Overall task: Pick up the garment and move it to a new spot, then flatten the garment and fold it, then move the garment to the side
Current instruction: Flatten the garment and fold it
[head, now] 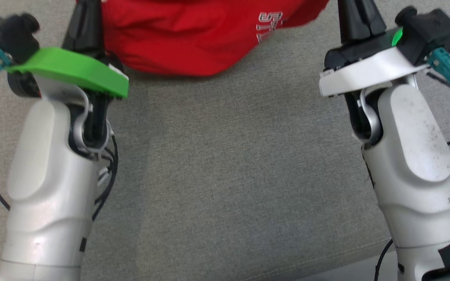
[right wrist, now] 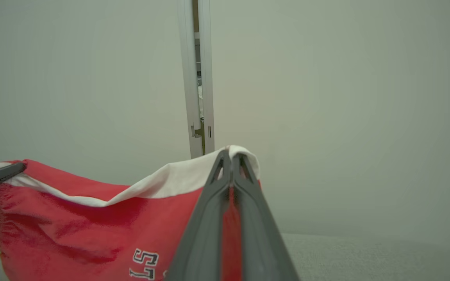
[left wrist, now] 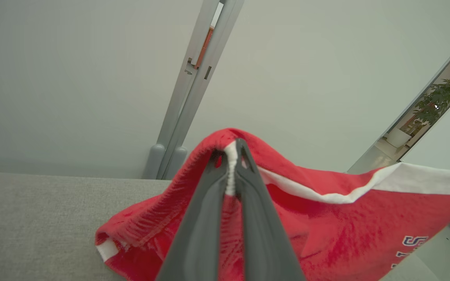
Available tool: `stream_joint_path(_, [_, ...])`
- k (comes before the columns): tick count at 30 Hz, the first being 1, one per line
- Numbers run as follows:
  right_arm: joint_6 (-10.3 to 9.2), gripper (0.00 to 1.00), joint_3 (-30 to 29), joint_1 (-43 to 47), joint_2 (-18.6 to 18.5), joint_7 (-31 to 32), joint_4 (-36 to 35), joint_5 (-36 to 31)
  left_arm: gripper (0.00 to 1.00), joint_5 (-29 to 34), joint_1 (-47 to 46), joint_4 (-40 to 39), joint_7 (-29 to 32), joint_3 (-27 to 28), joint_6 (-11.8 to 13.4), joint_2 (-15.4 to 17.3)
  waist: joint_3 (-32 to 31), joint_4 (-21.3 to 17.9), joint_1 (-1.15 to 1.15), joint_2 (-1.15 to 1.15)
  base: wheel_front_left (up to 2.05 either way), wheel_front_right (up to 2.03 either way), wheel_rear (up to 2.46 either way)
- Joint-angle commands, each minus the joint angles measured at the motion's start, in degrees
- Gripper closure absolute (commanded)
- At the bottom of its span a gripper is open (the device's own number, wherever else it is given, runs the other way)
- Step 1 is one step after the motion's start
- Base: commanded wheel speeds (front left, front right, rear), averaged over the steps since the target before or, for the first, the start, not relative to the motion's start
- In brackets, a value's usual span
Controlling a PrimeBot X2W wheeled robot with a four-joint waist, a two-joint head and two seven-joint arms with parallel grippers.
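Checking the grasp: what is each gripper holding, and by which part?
Both hold the red garment by its white band: left gripper at one end, right gripper at the other.

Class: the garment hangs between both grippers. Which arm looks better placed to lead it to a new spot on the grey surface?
Right, probably. The right gripper is shut on the garment at the end of its white edge, with bare grey surface beside it; the left gripper has cloth bunched beyond it.
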Motion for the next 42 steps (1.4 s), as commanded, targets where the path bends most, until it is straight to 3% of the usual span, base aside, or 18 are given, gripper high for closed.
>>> stream_joint_path(1, [-0.08,1.00,-0.33,2.28,-0.01,-0.18,-0.90,0.62,1.00,-0.12,2.71,-0.24,-1.32,-0.54,-0.62,0.02,0.07,0.67,-0.01,0.00,0.00,0.00,0.00])
stream_joint_path(7, [-0.08,1.00,-2.55,12.80,0.05,-0.17,-7.29,1.74,1.00,-1.42,14.91,-4.71,-6.13,-1.33,-1.67,-0.27,-2.50,1.34,-0.01,0.00,0.00,0.00,0.00])
stream_joint_path(12, [-0.08,1.00,-4.60,21.83,0.05,-0.17,-15.03,1.00,1.00,-2.48,25.01,-12.92,-7.58,-0.77,-1.24,-0.25,-6.10,1.69,-0.01,0.00,0.00,0.00,0.00])
stream_joint_path(24, [-0.08,1.00,-7.09,42.72,-0.84,-0.18,-29.41,-1.62,1.00,-4.11,48.95,-34.34,-5.63,-2.27,5.83,-0.91,-14.96,0.74,-0.01,0.00,0.00,0.00,0.00])
stream_joint_path(31, [-0.08,1.00,-6.63,43.28,-2.27,-0.18,-23.76,-1.52,1.00,-5.16,51.74,-32.74,-3.95,-3.46,8.88,-2.18,-13.72,1.89,-0.01,0.00,0.00,0.00,0.00])
stream_joint_path(37, [-0.08,1.00,-6.06,34.99,-4.13,-0.18,-13.78,-1.04,1.00,-6.65,46.44,-27.29,-2.79,-4.76,9.22,-3.72,-10.57,4.41,-0.01,0.00,0.00,0.00,0.00])
stream_joint_path(42, [-0.08,1.00,-3.36,22.67,-6.64,0.40,-2.13,-0.38,1.00,-9.22,38.21,-20.42,-2.23,-4.75,10.27,-4.94,-7.59,7.18,-0.01,0.00,0.00,0.00,0.00])
